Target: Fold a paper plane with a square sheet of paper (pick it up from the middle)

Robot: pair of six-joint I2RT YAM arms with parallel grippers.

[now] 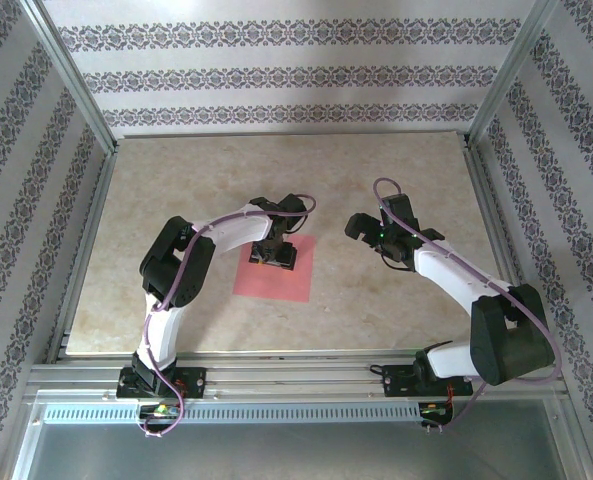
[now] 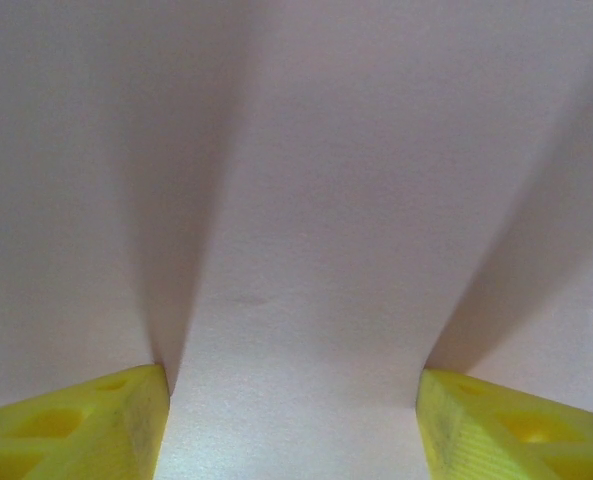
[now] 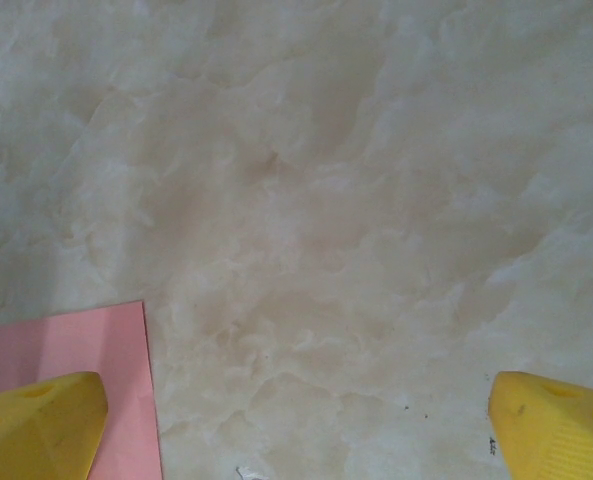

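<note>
Paper sheet (image 1: 276, 278) lies flat mid-surface (image 1: 176, 190), with the left claw (image 1: 275, 255) on its middle. Left wrist: jaws partly apart, tips pressing, nothing pinched. The sheet looks thin and limp, so pinch it centrally. Right wrist: right claw (image 3: 296, 385) wide, empty, beside the sheet's corner.

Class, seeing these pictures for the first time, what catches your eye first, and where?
The square sheet of pink-red paper stands out, lying at the middle of the beige marbled table. The left gripper sits over its middle, yellow fingers apart; the right gripper hangs open over the table beside the sheet.
</note>
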